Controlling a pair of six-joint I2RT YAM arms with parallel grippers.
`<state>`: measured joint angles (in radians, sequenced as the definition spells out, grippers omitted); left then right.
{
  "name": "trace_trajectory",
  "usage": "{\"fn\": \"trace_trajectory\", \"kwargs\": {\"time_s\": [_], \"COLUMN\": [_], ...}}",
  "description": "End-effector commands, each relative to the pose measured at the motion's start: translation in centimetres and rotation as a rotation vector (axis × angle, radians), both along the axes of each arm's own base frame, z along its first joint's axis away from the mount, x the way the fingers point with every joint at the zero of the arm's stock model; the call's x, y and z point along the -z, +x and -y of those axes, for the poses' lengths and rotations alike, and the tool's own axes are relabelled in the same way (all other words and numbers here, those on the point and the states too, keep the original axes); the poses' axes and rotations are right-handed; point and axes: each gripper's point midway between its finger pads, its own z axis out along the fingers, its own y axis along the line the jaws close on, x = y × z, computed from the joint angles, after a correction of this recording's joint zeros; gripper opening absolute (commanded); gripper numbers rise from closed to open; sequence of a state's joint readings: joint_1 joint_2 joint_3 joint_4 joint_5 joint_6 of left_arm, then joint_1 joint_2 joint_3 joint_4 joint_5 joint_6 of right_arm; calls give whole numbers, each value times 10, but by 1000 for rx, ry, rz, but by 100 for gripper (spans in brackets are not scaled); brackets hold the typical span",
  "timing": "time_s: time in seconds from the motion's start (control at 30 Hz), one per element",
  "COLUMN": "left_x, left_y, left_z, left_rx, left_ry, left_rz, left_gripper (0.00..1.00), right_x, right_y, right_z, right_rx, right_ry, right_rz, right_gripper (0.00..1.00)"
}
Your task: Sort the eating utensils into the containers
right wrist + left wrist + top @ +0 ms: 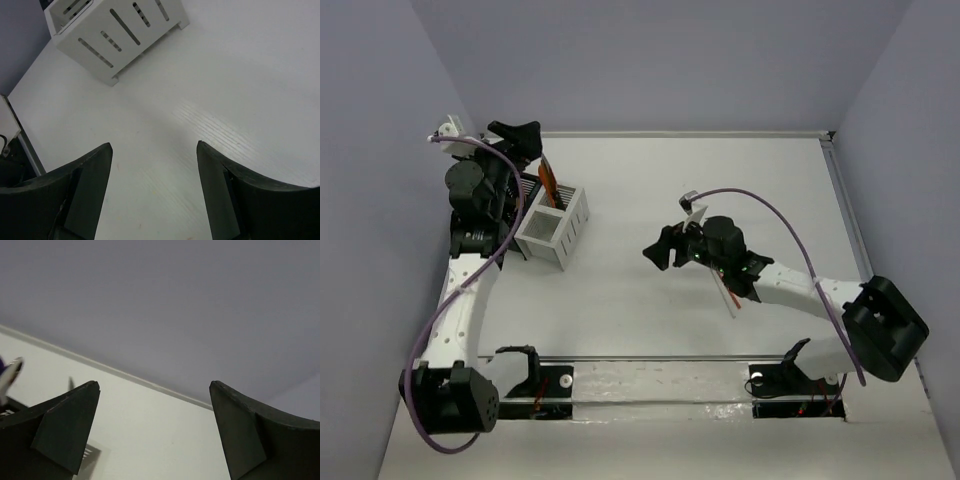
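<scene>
White table [720,180], caddies [555,230] beside left hand [155,386]

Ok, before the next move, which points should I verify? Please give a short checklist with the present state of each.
1. Left gripper open and empty: ok.
2. Right gripper open, nothing between its fingers: ok.
3. White container upright: ok.
4. Black container contents: cannot tell, the left arm hides most of it.
5. Orange stick standing in the containers: ok; which compartment, cannot tell.
6. Everything sorted: not ok, a pinkish stick lies on the table under the right arm.
</scene>
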<state>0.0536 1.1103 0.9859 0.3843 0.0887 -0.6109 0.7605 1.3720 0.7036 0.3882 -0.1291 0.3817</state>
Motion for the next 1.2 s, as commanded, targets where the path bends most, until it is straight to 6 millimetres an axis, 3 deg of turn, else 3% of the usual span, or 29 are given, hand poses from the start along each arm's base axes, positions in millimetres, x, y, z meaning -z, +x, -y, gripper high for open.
{"fn": "trace_trajectory", "kwargs": {"time_s": [0.0, 0.03, 0.13, 0.23, 0.3, 0.33, 0.37, 0.4, 0.5, 0.6, 0.67, 0.8, 0.9, 1.03, 1.17], "left_x": [-58, -65, -39, -9, 26, 40, 61, 70, 94, 100, 88, 88, 84, 74, 71], "left_y": [-54, -71, -93, -132, -144, -153, -162, -168, -183, -194, -207, -222, -235, -247, -253], "left_z": [59, 67, 93, 128, 140, 147, 148, 151, 152, 156, 166, 169, 172, 171, 171], "left_rx": [184, 221, 337, 540, 617, 661, 694, 714, 765, 803, 844, 842, 858, 859, 862], "left_ry": [55, 60, 88, 135, 153, 166, 202, 219, 275, 292, 308, 353, 351, 346, 337], "left_rz": [143, 169, 121, 85, 23, -10, -46, -58, -76, -66, -20, -16, 12, 59, 73], "left_gripper": [94, 94, 94, 94, 95, 95, 95, 95, 95, 95, 94, 95, 94, 95, 95], "right_x": [-21, -20, -17, -7, 0, 20, 20, 33, 42, 51, 58, 74, 81, 93, 100], "right_y": [12, 12, 21, 24, 25, 19, 18, 13, 1, -6, -7, -16, -24, -35, -37], "right_z": [15, 18, 37, 64, 85, 107, 119, 139, 157, 174, 187, 202, 209, 233, 230], "right_rx": [99, 109, 194, 313, 393, 439, 479, 517, 515, 544, 579, 621, 621, 670, 648], "right_ry": [7, -3, -39, -117, -148, -228, -232, -282, -282, -310, -378, -537, -620, -790, -789], "right_rz": [84, 76, 55, -4, -63, -139, -172, -235, -353, -447, -505, -630, -691, -773, -815], "right_gripper": [70, 68, 60, 48, 47, 44, 43, 43, 42, 42, 42, 44, 51, 52, 51]}}
